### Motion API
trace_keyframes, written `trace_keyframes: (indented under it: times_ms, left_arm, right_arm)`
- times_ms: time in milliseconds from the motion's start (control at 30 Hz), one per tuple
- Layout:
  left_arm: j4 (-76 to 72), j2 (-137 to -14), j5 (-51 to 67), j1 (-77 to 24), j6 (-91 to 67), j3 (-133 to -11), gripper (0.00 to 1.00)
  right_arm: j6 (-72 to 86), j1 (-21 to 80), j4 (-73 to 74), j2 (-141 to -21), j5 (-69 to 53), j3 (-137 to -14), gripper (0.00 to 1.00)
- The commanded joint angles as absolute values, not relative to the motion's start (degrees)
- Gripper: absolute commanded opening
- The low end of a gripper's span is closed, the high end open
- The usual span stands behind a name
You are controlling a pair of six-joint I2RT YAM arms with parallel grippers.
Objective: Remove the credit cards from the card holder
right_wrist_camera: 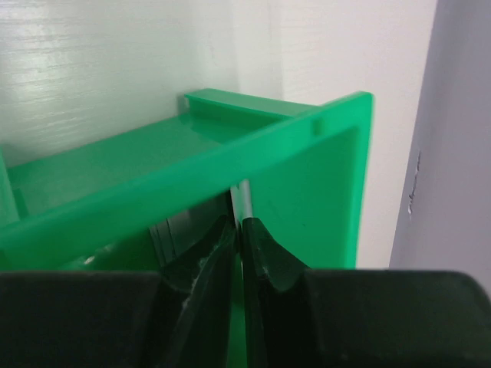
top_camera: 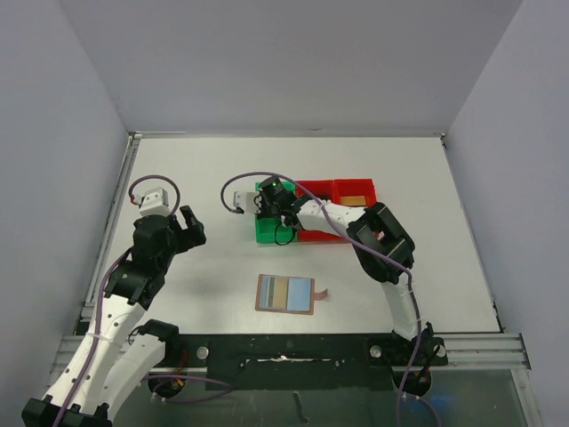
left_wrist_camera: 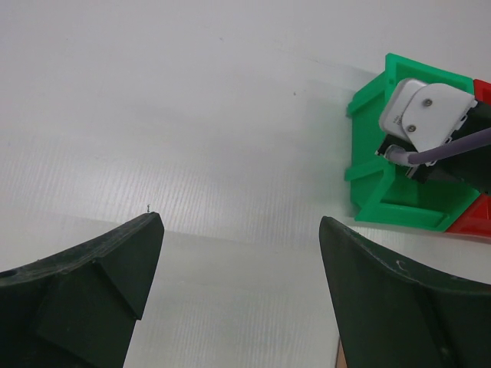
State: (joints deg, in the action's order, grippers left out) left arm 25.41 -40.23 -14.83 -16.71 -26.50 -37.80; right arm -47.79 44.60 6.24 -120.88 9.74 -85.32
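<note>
The card holder (top_camera: 284, 294) lies open and flat near the table's front middle, showing blue-grey pockets, a tan strip and a small strap tab on its right. My right gripper (top_camera: 268, 213) (right_wrist_camera: 240, 222) reaches down inside the green bin (top_camera: 265, 233) (right_wrist_camera: 307, 176), shut on a thin silver-grey credit card (right_wrist_camera: 239, 201) held on edge. A gold-tan card (top_camera: 356, 200) lies in the right red bin (top_camera: 356, 187). My left gripper (top_camera: 187, 222) (left_wrist_camera: 240, 218) hangs open over bare table on the left, with nothing between its fingers.
A second red bin (top_camera: 316, 189) sits between the green bin and the right red one. In the left wrist view the green bin (left_wrist_camera: 383, 199) holds the right arm's white wrist camera (left_wrist_camera: 422, 115) and cable. Grey walls enclose the table.
</note>
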Motion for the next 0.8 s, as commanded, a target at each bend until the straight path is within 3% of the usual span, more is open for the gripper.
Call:
trace_keyframes:
  times_ms: [0,267,767]
  left_arm:
    - [21.8,-39.71,-14.18,-16.05,-25.67,-38.17,0.83]
    - [21.63,-40.51,-12.41,-15.08,-25.42,-38.32,0.83]
    - [21.84,-40.91,-11.47,-14.66,-25.31,-38.4,0.83]
  right_arm:
    - [-51.15,44.05,2.94,-121.31,10.82,-88.4,0.14]
    - [-48.28,43.55,5.93,-118.32,7.2,-86.95,0.33]
    - [-36.07,43.39,7.7,-109.38,2.55,-86.83,0.42]
